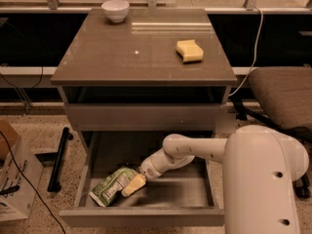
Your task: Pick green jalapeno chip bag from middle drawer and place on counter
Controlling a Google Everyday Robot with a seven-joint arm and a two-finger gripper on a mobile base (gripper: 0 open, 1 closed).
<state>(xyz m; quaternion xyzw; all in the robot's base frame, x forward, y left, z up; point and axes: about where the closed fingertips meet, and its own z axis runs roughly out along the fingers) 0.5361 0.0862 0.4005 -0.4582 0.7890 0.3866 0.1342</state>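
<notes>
The green jalapeno chip bag (111,186) lies flat on the floor of the open middle drawer (190,189), at its front left. My gripper (133,185) reaches down into the drawer from the right on the white arm (195,152). Its pale yellow tip rests against the bag's right edge. The counter (122,57) is the glossy grey-brown top of the cabinet above.
A pale yellow sponge (189,50) lies on the counter at the right and a white bowl (115,9) stands at its back left. A closed drawer front (141,117) sits above the open drawer. A chair (280,94) stands to the right, a cardboard box (12,182) to the left.
</notes>
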